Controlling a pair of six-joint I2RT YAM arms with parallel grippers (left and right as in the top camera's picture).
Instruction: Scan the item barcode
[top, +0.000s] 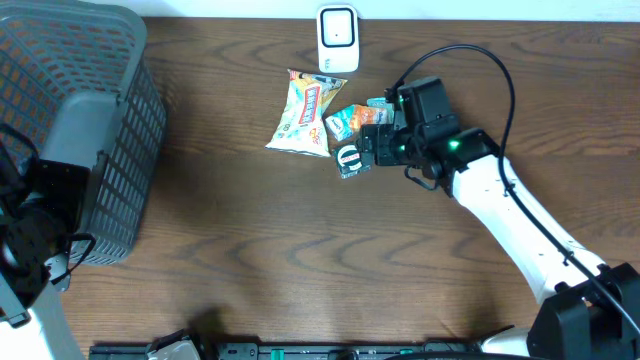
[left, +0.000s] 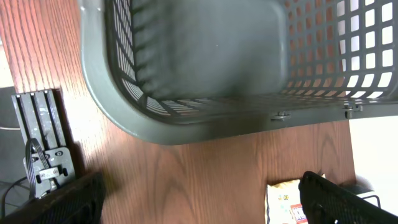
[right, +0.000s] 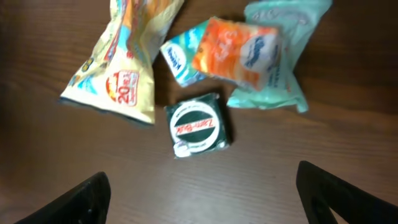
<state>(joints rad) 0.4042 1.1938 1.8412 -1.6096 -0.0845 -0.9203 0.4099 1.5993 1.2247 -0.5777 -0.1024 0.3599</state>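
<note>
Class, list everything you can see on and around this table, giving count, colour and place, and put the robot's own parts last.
table: one, brown wood, under everything
basket: one, grey, table's left end
scanner: one, white, far edge, centre
snack bag: one, yellow, just nearer than the scanner
orange packet: one, orange and blue, right of snack bag
mint packet: one, pale green, touching the orange packet
round-label packet: one, dark green, before the orange packet
right claw: one, black, open above the packets
left claw: one, black, open by the basket's corner
</note>
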